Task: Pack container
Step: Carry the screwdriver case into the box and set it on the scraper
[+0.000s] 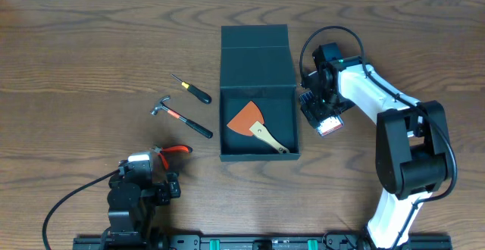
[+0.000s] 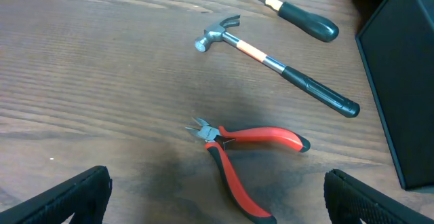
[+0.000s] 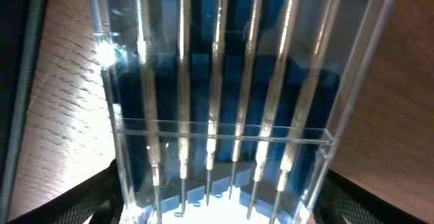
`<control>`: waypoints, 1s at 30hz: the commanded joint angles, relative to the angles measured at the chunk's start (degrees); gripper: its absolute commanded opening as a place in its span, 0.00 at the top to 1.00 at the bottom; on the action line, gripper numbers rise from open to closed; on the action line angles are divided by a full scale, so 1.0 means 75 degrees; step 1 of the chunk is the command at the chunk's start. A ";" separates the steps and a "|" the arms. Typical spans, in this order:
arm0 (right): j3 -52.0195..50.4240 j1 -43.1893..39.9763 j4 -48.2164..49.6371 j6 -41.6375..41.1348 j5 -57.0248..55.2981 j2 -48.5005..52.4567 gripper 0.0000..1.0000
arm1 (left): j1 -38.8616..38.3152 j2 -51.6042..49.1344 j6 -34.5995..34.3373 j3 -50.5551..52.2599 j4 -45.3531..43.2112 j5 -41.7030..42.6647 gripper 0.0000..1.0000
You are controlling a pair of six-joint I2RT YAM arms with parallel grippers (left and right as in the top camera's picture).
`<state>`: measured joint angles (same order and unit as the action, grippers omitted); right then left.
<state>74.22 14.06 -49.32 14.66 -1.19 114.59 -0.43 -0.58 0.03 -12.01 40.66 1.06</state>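
Note:
The dark teal-black container (image 1: 258,157) stands open at mid-table, its flap lid (image 1: 255,53) folded back. An orange scraper with a wooden handle (image 1: 254,121) lies inside. My right gripper (image 1: 320,104) (image 3: 217,207) is just right of the container, closing on a clear-fronted blue case of several small screwdrivers (image 1: 328,120) (image 3: 224,81). My left gripper (image 1: 155,165) (image 2: 217,200) is open at the front left, raised over the red-handled pliers (image 1: 176,151) (image 2: 251,139).
A hammer with a black grip (image 1: 180,117) (image 2: 271,62) and a black-handled screwdriver (image 1: 191,89) (image 2: 298,17) lie left of the container, whose wall shows in the left wrist view (image 2: 407,81). A cable loops above the right arm (image 1: 333,34).

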 commanded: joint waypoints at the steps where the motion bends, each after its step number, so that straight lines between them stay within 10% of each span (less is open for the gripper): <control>1: -0.0356 0.0017 0.0064 -0.0067 0.0017 0.0114 0.19 | 0.0017 0.0050 0.0047 -0.0012 -0.0006 -0.0090 0.01; 30: 0.0758 0.0015 -0.0437 -0.0154 -0.0443 0.0003 0.31 | 0.0017 0.0050 0.0050 -0.0012 -0.0006 -0.0090 0.02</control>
<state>77.14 14.06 -52.23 14.24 -3.22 114.28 -0.43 -0.58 0.03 -12.01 40.66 1.06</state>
